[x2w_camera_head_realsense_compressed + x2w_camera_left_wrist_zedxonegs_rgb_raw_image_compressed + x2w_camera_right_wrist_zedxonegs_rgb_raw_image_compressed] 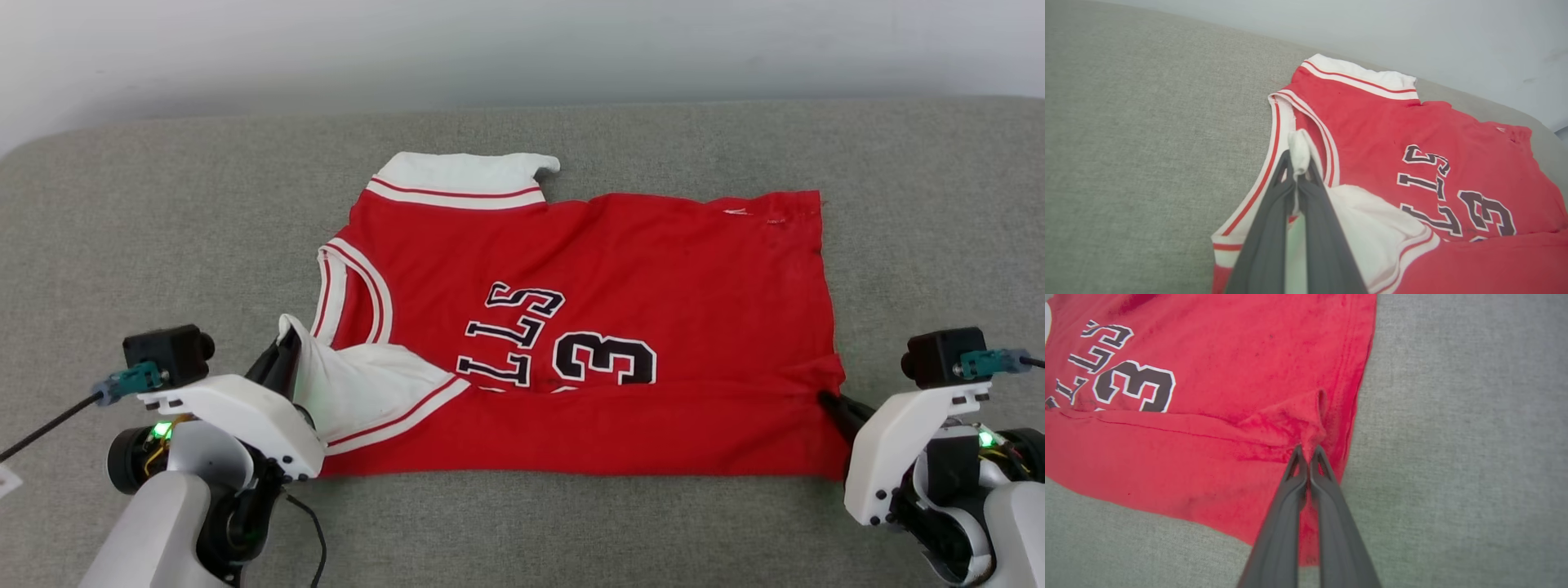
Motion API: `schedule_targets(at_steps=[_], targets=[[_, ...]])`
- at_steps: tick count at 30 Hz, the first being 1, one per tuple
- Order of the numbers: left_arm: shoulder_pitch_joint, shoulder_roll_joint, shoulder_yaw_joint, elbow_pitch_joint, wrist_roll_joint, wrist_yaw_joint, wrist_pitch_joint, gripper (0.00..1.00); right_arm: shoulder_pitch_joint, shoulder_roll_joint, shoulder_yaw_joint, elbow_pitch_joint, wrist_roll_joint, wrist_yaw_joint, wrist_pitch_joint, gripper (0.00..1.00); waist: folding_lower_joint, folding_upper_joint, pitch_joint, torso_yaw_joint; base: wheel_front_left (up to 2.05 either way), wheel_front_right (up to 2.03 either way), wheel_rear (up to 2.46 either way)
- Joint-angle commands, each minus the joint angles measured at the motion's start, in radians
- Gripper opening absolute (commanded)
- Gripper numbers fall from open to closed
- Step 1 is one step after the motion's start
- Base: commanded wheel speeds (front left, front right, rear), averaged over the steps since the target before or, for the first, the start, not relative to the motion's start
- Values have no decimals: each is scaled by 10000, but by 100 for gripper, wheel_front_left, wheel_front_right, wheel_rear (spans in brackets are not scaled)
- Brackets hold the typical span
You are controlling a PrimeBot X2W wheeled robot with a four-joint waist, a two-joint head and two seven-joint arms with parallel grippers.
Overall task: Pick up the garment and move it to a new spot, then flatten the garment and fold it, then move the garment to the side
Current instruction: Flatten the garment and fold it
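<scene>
The garment (620, 269), a red jersey with white sleeves and black lettering, lies front up on the grey cushion, collar to the left. Its near long edge is folded over toward the middle, covering the lower part of the lettering. My left gripper (286, 347) is shut on the near white sleeve's tip (1299, 153), which is pulled in over the collar area. At the hem's right end my right gripper (829, 402) is shut on a pinch of red cloth (1312, 435) on the folded flap. The garment (1412, 134) and the garment (1208, 396) show in both wrist views.
A grey fabric cushion (163, 212) carries everything, with bare room to the left, right and front of the garment. A pale wall (522, 49) runs along its far edge. A black cable (49, 425) trails from my left wrist.
</scene>
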Motion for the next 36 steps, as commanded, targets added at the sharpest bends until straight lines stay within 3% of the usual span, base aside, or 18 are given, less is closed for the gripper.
schedule_targets(at_steps=[1,7,8,9,10,11,13,14,19,26,36], targets=[[-361,-102,3,417,27,-169,-194,0,-369,-72,104,361,85,-3,-224,0,-1,0,197,-14,0,0,0],[-1015,-407,-162,1856,-217,-651,-203,0,-765,-169,428,1471,280,-3,-698,0,-1,0,514,-10,0,0,0],[-1085,-458,-209,2109,-269,-735,-149,0,-743,-183,525,1663,298,-3,-743,8,-1,0,535,-16,0,0,0],[-1167,-492,-217,2331,-332,-827,-99,0,-753,-181,604,1817,351,-5,-848,26,-1,0,553,-23,0,0,0],[-1237,-518,-222,2521,-384,-910,-103,18,-773,-172,675,1950,398,-5,-954,52,-1,0,568,-36,0,0,0],[-1285,-544,-224,2755,-456,-979,-67,52,-791,-178,752,2086,433,-5,-1065,100,-1,0,572,-53,0,0,0],[-1333,-637,-209,3114,-595,-1107,-30,94,-838,-194,921,2230,533,-6,-1452,100,-1,0,536,-81,0,0,0],[-1356,-645,-196,3280,-619,-1157,-60,100,-862,-224,993,2290,561,-9,-1677,100,-1,0,514,-94,0,0,0],[-1331,-608,-130,3830,-810,-1288,-22,100,-799,-451,1166,2277,409,-9,-2862,100,-1,0,285,-143,0,0,0],[-1169,-128,57,3798,-974,-1399,214,100,-431,-315,1113,1382,344,-3,-4843,100,-1,0,-241,-334,0,0,0],[-765,1413,245,2419,-1140,-1243,1654,100,424,140,531,-336,-475,-3,-6030,100,-1,0,-779,-787,0,0,0]])
